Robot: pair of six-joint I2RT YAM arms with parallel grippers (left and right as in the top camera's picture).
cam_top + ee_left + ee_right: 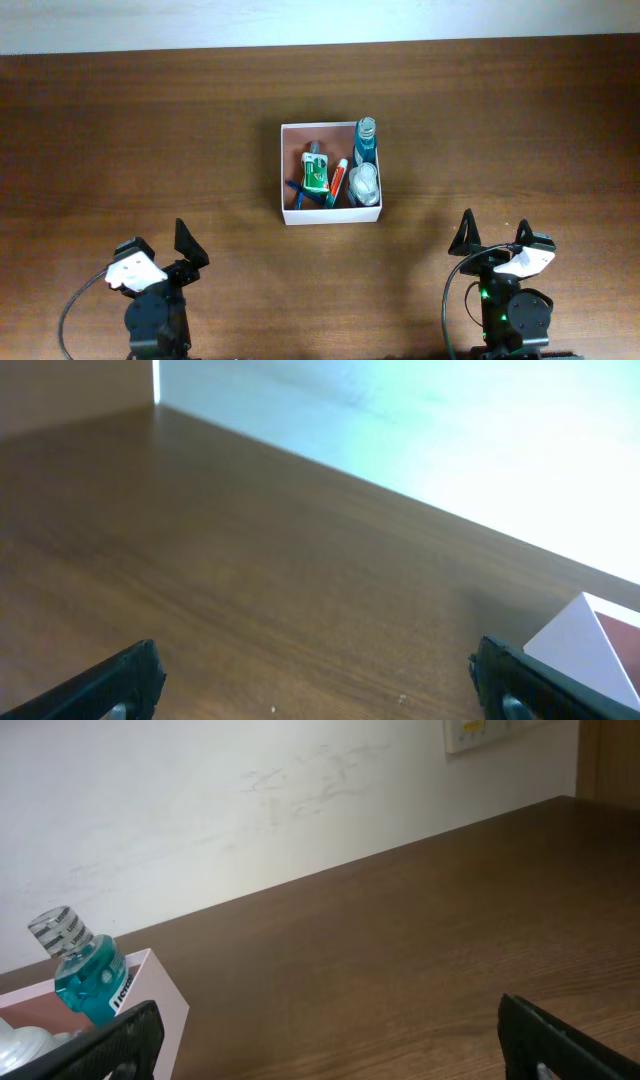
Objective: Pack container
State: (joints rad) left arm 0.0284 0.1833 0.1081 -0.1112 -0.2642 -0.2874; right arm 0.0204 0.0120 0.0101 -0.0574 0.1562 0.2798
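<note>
surf: brown wood table (120,150) | directly on it: sq white-walled container (330,215), abt mid-table

This looks like a robot test bench set up in a plain office-type room, not a home or a workshop. The landmark is a broad table (120,150) with a dark wood-grain top. At its near edge stand the left arm (152,310) and the right arm (512,305), and a black cable (68,312) loops off beside the left one. Behind the table's far edge rises a bare white wall (250,810) carrying a pale switch plate (478,732). A wooden panel (610,760) stands at the table's far right corner. Near the table's middle sits one staged prop, a container (330,216) of toiletries.
</note>
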